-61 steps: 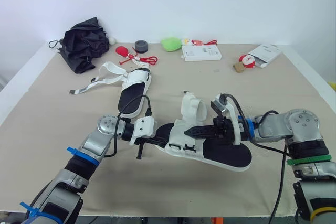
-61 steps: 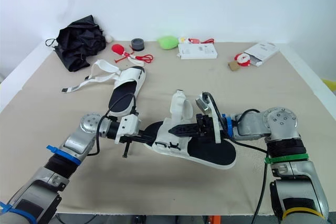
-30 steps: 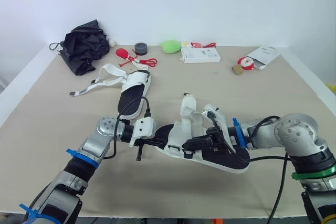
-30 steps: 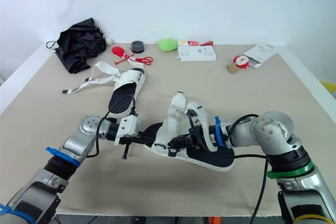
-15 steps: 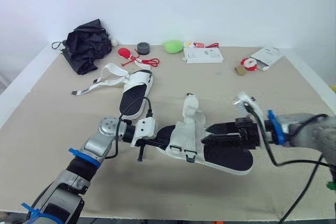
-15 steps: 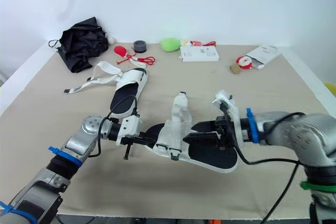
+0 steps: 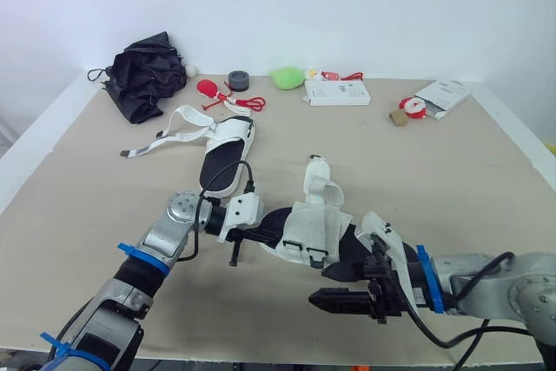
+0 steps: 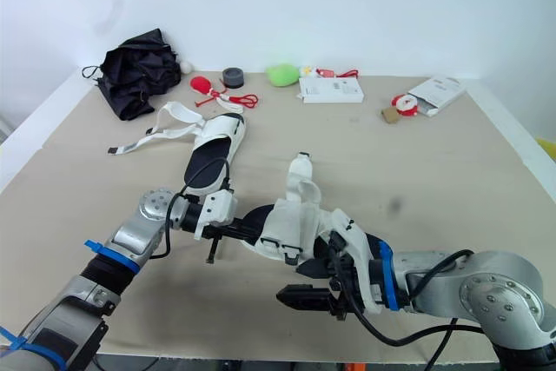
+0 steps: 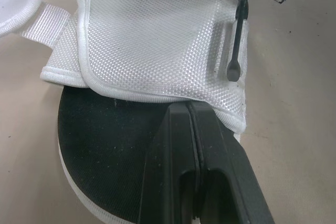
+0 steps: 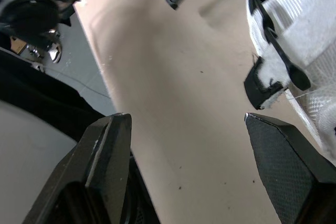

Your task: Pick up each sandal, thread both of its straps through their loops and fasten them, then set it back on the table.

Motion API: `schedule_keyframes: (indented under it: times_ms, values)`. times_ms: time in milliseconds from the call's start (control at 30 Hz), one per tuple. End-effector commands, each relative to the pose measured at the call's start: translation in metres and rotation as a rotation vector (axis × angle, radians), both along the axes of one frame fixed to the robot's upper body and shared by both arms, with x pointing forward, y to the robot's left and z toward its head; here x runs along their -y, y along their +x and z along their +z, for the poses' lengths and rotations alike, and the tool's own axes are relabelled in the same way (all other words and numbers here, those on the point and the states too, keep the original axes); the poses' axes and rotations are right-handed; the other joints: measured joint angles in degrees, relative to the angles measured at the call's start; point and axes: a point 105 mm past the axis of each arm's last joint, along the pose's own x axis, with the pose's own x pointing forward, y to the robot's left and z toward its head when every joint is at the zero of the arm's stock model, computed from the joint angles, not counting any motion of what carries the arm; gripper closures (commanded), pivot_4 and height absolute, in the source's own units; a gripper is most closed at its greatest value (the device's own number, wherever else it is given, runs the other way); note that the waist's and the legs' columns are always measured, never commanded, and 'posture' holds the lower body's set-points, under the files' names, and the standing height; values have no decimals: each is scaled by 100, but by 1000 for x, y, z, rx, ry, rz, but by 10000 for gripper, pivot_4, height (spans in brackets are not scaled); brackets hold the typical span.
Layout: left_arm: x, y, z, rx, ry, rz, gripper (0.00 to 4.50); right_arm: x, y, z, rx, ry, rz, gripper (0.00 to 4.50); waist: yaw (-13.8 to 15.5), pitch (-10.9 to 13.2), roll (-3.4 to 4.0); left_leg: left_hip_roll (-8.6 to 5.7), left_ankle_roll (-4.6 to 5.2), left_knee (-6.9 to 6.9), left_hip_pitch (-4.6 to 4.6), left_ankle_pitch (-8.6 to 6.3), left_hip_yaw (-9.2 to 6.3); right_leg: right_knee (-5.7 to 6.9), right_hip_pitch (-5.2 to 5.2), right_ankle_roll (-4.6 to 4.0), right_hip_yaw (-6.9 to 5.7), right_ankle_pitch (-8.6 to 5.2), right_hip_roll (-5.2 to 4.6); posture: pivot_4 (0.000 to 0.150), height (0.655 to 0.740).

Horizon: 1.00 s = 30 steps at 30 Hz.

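The near sandal [image 7: 320, 225], with a black footbed and white mesh straps, lies at the table's middle front. My left gripper [image 7: 276, 238] is shut, and its tips rest on the footbed at the edge of the mesh strap [image 9: 157, 40]. My right gripper [image 7: 323, 288] hovers low by the table's front edge, just in front of this sandal. It is open with nothing between its fingers [image 10: 105, 150]. The sandal's black buckle [image 10: 262, 86] shows beside it. The second sandal [image 7: 222, 150] lies farther back on the left, with its loose straps [image 7: 165, 136] spread toward the left.
Along the back edge sit a black crumpled bag [image 7: 143, 76], red items [image 7: 213, 89], a grey tape roll [image 7: 237, 81], a green object [image 7: 287, 76], a white box [image 7: 335, 91] and a white packet [image 7: 443, 93]. The table's front edge runs right beside my right gripper.
My right gripper has let go of the near sandal's strap, opened wide and dropped back toward the table's front edge. The left gripper and both sandals have stayed put.
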Motion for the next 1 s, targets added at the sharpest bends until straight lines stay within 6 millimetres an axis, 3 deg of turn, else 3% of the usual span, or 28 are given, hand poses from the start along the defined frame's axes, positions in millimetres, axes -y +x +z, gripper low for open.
schedule_keyframes:
  times_ms: [33,533,600,667,833,1000]
  values:
    - [-11,-18,-60,-164,207,3,45000,3,16,10,42,12,-36,7741,2,0,0,0,0,0,0,0,1,-1,0,1,-2,1,-1,1500,7400]
    - [-13,-17,-60,-164,205,14,45000,0,27,9,11,20,-18,7741,-7,-1,1,1,9,0,4,7,-1,-1,-1,9,-7,11,-5,1500,7400]
    - [-13,-18,-61,-164,203,16,45000,0,35,3,-11,17,-52,11500,-15,-3,-2,1,9,0,4,7,-1,-1,-1,9,-7,11,-6,1500,7400]
    - [-13,-18,-61,-164,201,18,45000,0,40,0,-20,10,-66,18388,-17,-4,-3,1,8,0,8,8,-1,-1,-1,9,-12,16,-12,1500,7400]
    - [-13,-19,-62,-164,202,19,45000,-3,43,0,-23,10,-61,43604,-12,-3,5,1,8,0,3,10,2,-1,-4,12,-23,24,-24,1500,7400]
    - [-13,-20,-63,-166,201,20,45000,-7,40,-1,-30,18,-36,43604,-14,-4,6,1,8,-1,3,10,5,-4,-4,12,-24,24,-25,1500,7400]
